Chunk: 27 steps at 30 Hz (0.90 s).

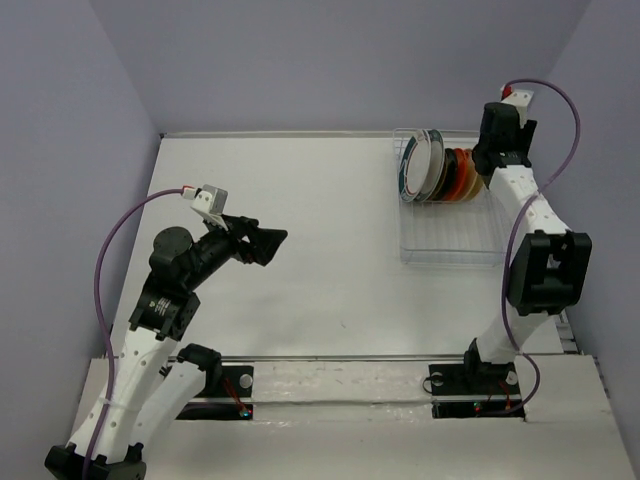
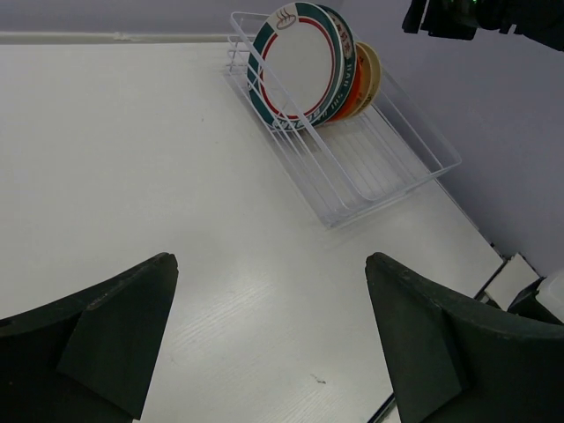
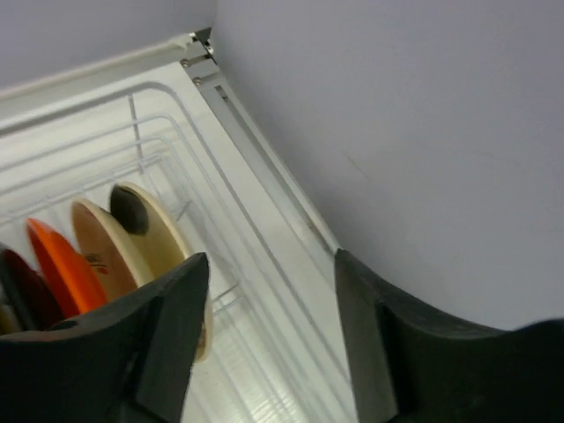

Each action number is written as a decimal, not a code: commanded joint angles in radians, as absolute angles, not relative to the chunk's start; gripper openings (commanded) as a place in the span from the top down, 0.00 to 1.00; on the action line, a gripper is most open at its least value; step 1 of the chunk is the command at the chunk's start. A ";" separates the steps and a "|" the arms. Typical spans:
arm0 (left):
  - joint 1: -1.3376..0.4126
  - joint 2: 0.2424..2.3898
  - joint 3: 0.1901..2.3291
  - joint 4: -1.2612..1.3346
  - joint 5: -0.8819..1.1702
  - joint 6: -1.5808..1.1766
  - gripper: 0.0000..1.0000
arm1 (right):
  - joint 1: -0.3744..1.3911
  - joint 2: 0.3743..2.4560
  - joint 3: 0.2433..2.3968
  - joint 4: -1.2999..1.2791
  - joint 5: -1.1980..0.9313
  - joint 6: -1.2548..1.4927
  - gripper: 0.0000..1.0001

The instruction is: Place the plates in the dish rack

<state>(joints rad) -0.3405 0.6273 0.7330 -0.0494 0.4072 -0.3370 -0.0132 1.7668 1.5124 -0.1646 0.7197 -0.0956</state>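
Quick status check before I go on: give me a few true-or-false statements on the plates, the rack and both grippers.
1. The plates stand on edge in the dish rack. True.
2. The left gripper holds a plate. False: it is open and empty.
3. The right gripper is open. True.
4. The plates fill the dish rack end to end. False: they are bunched at its far end, and its near part holds none.
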 commanded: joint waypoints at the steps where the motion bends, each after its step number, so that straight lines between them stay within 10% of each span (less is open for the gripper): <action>1: -0.344 0.615 0.727 -0.020 0.422 -0.328 0.01 | -0.023 1.606 1.577 -0.278 0.666 0.139 0.29; 5: -0.345 0.588 0.724 -0.008 0.417 -0.327 0.01 | -0.023 1.378 1.435 -0.236 0.276 0.342 0.00; 14: -0.344 0.502 0.719 0.052 0.318 -0.348 0.01 | -0.023 0.838 1.140 -0.107 -0.329 0.551 0.00; 27: -0.342 0.457 0.893 0.064 0.224 -0.357 0.01 | -0.023 0.391 0.917 -0.089 -0.298 0.551 0.00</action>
